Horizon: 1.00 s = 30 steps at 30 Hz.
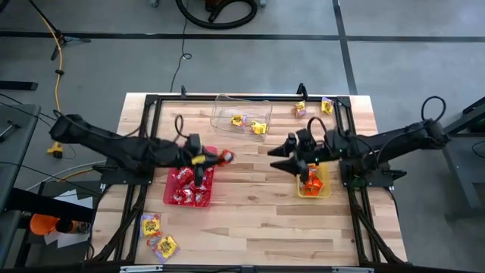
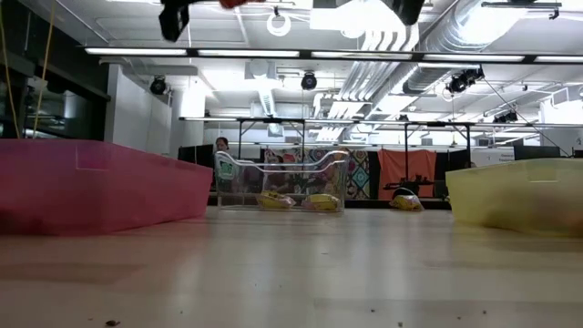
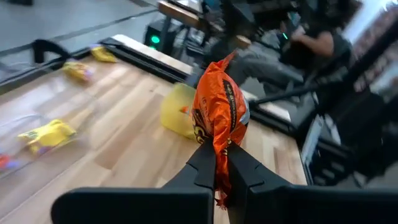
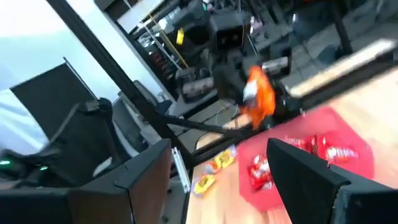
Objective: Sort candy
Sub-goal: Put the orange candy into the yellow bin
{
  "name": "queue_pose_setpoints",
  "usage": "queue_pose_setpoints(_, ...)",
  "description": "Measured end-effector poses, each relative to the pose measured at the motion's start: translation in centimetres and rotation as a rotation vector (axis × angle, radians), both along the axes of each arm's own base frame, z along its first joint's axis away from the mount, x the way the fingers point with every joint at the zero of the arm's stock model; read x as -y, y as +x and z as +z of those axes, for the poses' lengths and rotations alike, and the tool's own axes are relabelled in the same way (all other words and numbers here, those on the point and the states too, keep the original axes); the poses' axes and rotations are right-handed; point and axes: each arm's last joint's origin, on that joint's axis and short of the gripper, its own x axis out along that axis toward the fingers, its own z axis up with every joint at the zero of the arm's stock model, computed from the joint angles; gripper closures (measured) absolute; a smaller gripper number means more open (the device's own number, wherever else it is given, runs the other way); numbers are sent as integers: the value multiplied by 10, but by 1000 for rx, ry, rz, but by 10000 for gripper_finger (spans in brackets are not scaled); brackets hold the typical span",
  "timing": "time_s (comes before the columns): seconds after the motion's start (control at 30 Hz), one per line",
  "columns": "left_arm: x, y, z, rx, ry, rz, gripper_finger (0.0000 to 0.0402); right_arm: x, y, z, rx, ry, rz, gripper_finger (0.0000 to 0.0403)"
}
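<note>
My left gripper [image 1: 213, 158] hovers above the table just past the far right corner of the red tray [image 1: 173, 199], shut on an orange candy packet [image 1: 225, 156]. The red tray holds several red packets [image 1: 186, 182]. My right gripper [image 1: 277, 159] is open and empty, left of the yellow tray [image 1: 312, 194], which holds orange packets [image 1: 314, 180]. The clear tray [image 1: 227, 106] at the far side contains yellow packets [image 1: 259, 127]. Loose yellow packets lie flat near the far right corner [image 1: 301, 109] and the near left corner [image 1: 151, 224]. My left gripper pinches the orange packet between its two fingers [image 3: 204, 163] by its lower crimped end [image 3: 219, 144]. The packet stands up beyond the fingertips, lifted clear of the table, its crinkled body [image 3: 217, 109] free above the hold.
Black frame rails run along the table's left, right and far edges [image 1: 227, 97]. Bare wood lies between the red and yellow trays [image 1: 254, 189] and toward the near edge. A person sits beyond the table in the left wrist view [image 3: 311, 43].
</note>
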Motion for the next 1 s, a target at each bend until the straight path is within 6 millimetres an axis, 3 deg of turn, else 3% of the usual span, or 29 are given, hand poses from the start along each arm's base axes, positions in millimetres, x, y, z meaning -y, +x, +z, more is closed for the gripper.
queue_pose_setpoints(0.13,20,17,9,-19,115,-71,401,-18,6,-3,30,-82,-43,144)
queue_pose_setpoints(0.37,25,38,25,-26,345,-125,401,-32,41,5,-51,-270,-55,144)
queue_pose_setpoints(0.5,24,38,26,-32,377,-128,401,-35,62,11,-144,-389,-69,144)
queue_pose_setpoints(0.77,23,33,26,-67,437,-178,401,-40,88,25,-214,-462,-51,144)
queue_pose_setpoints(1.0,23,33,25,-73,461,-195,401,-39,102,14,-253,-440,-70,144)
